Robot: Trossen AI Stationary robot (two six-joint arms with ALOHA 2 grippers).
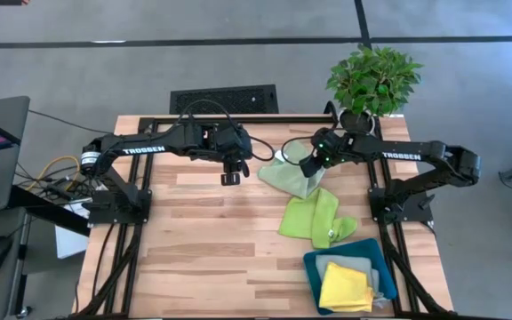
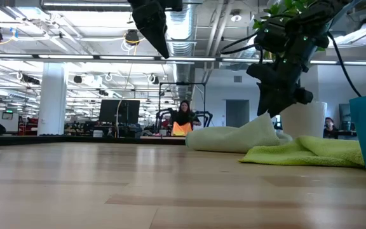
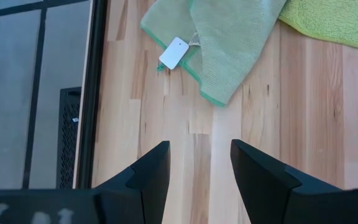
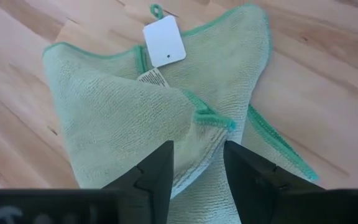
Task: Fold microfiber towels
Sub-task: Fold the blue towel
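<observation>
A sage green towel [image 1: 293, 180] [image 4: 123, 106] lies crumpled on the wooden table, right of centre toward the far edge, its white tag [image 4: 165, 40] showing. My right gripper [image 1: 308, 169] [image 4: 197, 146] is open and slants down onto it, where the cloth rises in a peak [image 2: 264, 122]. A lime green towel [image 1: 314, 218] lies bunched just nearer. A yellow towel [image 1: 345, 289] and a light grey-blue one [image 1: 379, 277] lie in the teal tray [image 1: 314, 262]. My left gripper [image 1: 229, 178] [image 3: 199, 146] hangs open above bare wood, left of the sage towel. My right gripper comes at the sage green towel from above, slanting down. Its open fingers stand on either side of a raised fold [image 4: 194, 118] near a green-hemmed corner [image 4: 229, 124]. Whether the fingertips touch the cloth, I cannot tell. The towel rests on the table.
A potted plant [image 1: 373, 80] stands at the far right corner behind my right arm. The teal tray takes up the near right corner. Bare wood stretches over the table's left and near-middle parts [image 1: 203, 240]. A black frame rail [image 3: 95, 93] runs along the far edge.
</observation>
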